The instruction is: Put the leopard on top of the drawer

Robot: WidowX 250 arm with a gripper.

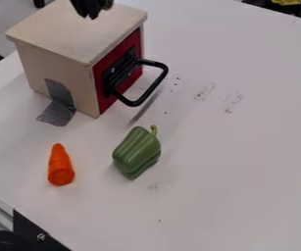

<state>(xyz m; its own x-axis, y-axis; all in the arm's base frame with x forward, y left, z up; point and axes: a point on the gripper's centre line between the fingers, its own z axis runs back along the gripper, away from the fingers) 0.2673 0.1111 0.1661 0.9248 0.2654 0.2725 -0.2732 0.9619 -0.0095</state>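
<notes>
While tool (91, 8) hangs over drawer (60, 61), can tell it's shut; handle (154, 87) juts out front, pepper (137, 151) and carrot (60, 166) near.

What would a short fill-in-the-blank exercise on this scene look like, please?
The carrot is coloured ____.
The front of the drawer is painted ____.
Grey tape runs from the side of the wooden box down onto the ____.
The green vegetable beside the carrot is a ____.
Missing words: orange; red; table; pepper.

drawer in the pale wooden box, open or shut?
Shut: its flat red front sits flush with the box, not pulled out.
</notes>
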